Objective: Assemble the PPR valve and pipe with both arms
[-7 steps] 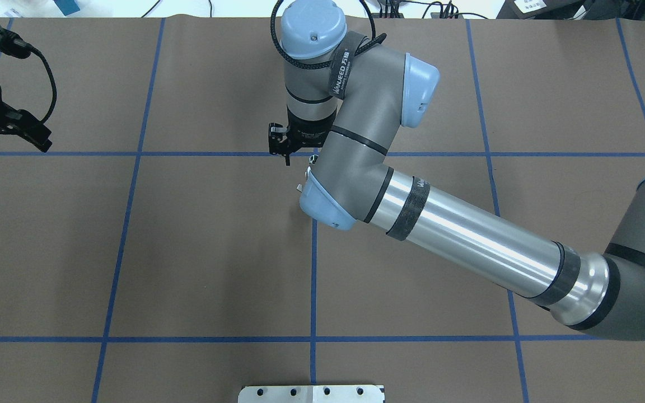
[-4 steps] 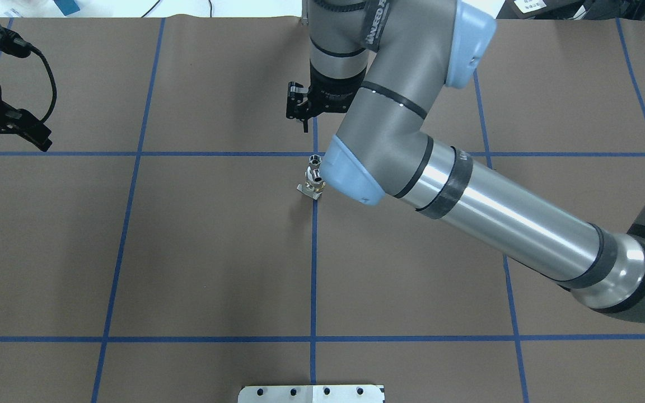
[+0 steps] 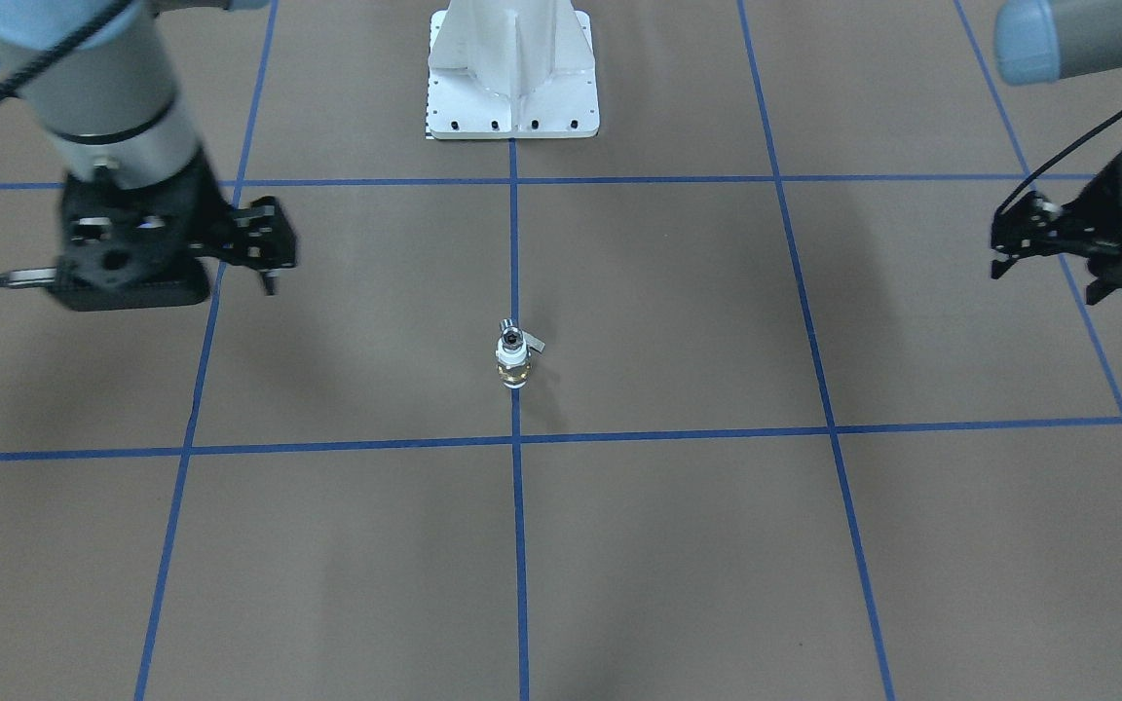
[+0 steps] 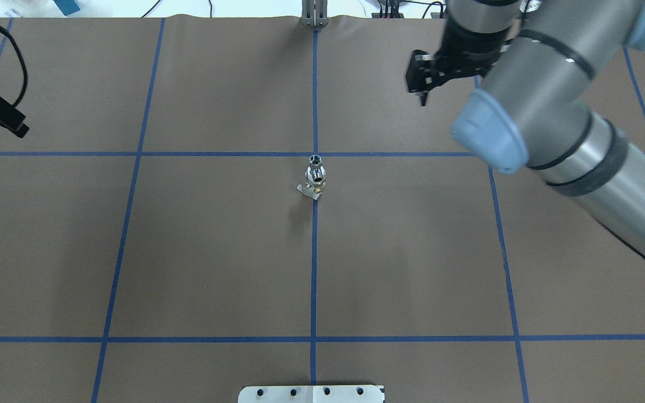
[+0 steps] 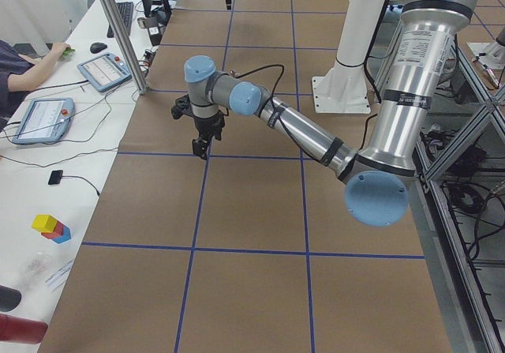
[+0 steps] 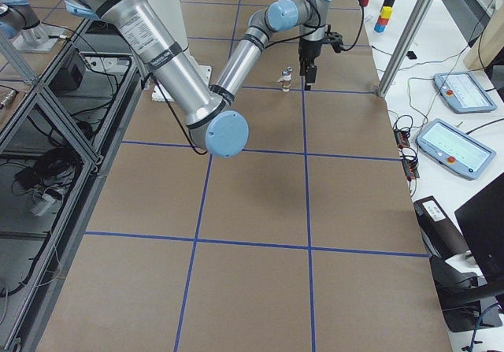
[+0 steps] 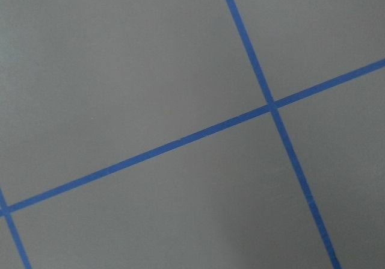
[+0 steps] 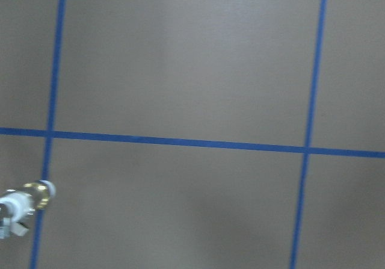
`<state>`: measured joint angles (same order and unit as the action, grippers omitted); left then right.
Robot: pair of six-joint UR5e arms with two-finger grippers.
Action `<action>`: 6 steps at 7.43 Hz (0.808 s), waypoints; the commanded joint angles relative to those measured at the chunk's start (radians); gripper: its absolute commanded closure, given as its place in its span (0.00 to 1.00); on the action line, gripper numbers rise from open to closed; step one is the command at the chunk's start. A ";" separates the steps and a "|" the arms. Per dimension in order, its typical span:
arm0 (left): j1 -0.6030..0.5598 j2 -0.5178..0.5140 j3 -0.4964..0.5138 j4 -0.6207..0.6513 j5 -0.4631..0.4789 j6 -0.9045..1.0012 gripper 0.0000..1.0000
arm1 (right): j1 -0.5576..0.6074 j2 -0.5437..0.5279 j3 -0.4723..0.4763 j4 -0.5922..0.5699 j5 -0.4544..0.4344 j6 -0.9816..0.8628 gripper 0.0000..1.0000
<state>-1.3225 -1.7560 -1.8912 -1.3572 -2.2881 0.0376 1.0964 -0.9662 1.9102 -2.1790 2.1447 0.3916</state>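
- Right gripper (image 4: 422, 96) has swung away, now well right of the tape cross (image 4: 315, 154); it is wide open.
- PPR valve (image 4: 316, 180) stands upright just robot-side of that cross, pipe (image 4: 315, 160) atop it.
- Left gripper (image 3: 999, 255) hangs far left, jaws apart, empty.

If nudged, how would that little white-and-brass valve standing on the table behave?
The small white-and-brass valve stands on end on a narrow base, so it would probably tip. Its round body might then roll, though the grey side lever should stop that.
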 commanded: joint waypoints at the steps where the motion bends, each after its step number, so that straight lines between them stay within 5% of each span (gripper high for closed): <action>1: -0.136 0.039 0.068 0.003 -0.019 0.107 0.00 | 0.239 -0.210 -0.032 0.004 0.078 -0.454 0.01; 2: -0.164 0.042 0.102 0.001 -0.019 0.108 0.00 | 0.322 -0.254 -0.089 0.005 0.089 -0.532 0.01; 4: -0.194 0.073 0.119 -0.003 -0.019 0.108 0.00 | 0.422 -0.447 -0.147 0.251 0.115 -0.544 0.01; 6: -0.196 0.127 0.118 -0.049 -0.017 0.107 0.00 | 0.462 -0.508 -0.218 0.350 0.171 -0.543 0.01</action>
<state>-1.5154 -1.6640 -1.7757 -1.3758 -2.3067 0.1458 1.5294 -1.4251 1.7270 -1.8925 2.2890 -0.1498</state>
